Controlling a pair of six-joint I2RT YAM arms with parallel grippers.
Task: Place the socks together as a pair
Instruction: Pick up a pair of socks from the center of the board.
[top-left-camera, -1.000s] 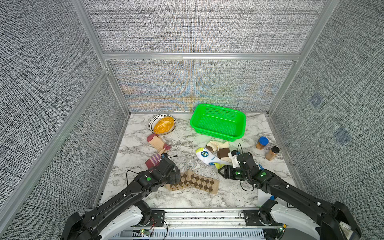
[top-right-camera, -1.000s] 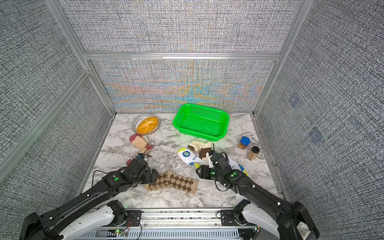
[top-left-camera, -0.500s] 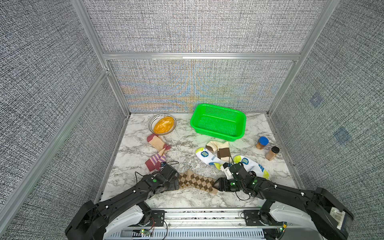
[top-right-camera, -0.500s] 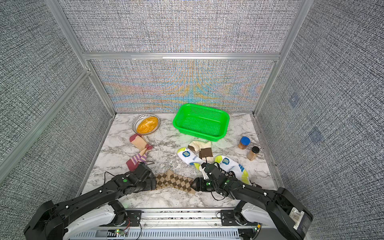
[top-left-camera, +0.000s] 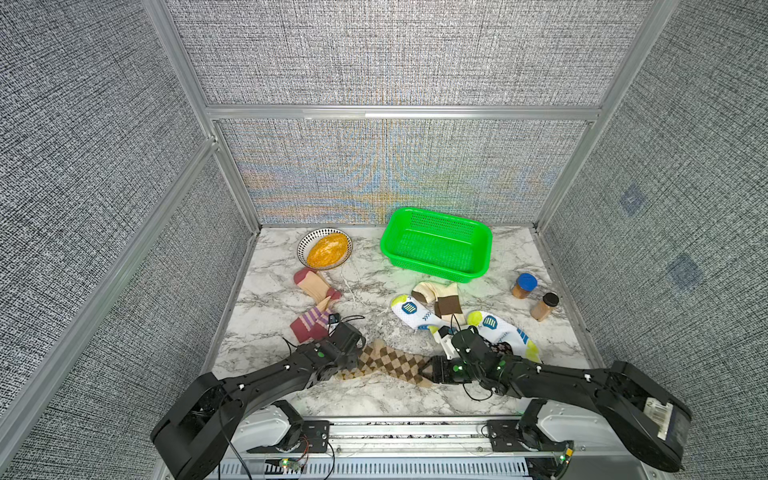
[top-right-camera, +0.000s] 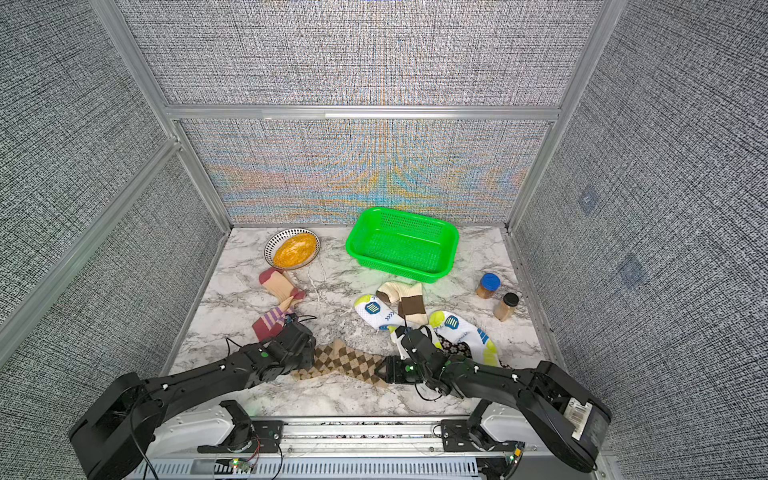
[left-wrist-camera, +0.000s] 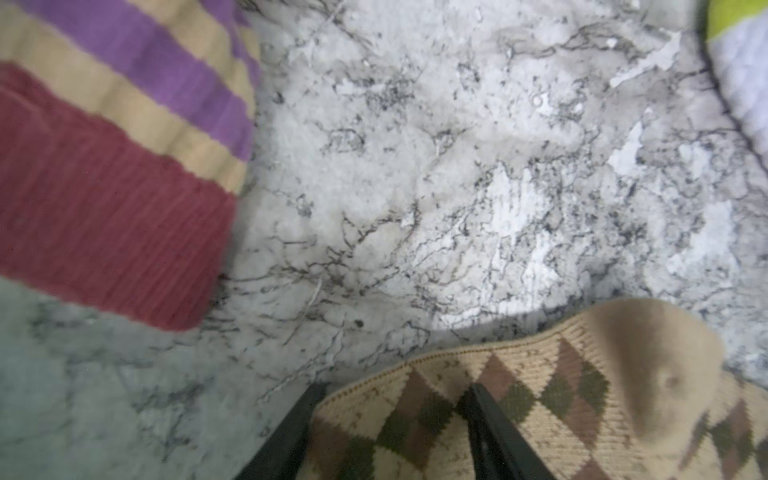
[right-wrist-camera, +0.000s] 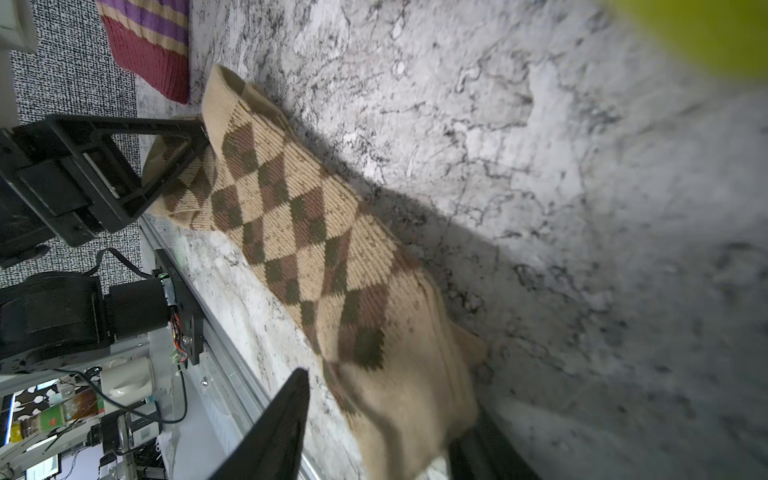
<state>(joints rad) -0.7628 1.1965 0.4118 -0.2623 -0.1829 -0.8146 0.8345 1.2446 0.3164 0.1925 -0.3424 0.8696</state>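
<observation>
The tan-brown argyle sock (top-left-camera: 390, 363) (top-right-camera: 345, 361) lies flat near the front edge. My left gripper (top-left-camera: 358, 356) (left-wrist-camera: 392, 390) is at its left end, jaws apart with the sock's edge between them. My right gripper (top-left-camera: 428, 370) (right-wrist-camera: 384, 407) is at its right end, open round the plain toe, with a gap beside one finger. Maroon-peach socks with purple stripes (top-left-camera: 309, 322) (top-left-camera: 313, 284) lie to the left. Two white socks with lime spots (top-left-camera: 415, 311) (top-left-camera: 503, 332), a cream sock with a brown band (top-left-camera: 440, 297) and a daisy-print sock (top-left-camera: 500, 345) lie to the right.
A green basket (top-left-camera: 432, 272) stands at the back, with a striped bowl (top-left-camera: 305, 245) of orange food to its left. Two small jars (top-left-camera: 523, 284) (top-left-camera: 545, 305) stand at the right edge. The front rail runs close behind both arms.
Both arms dropped low and came in on the argyle sock's two ends. The right arm left the white socks. Both pairs of jaws narrowed; the sock barely shifted.
</observation>
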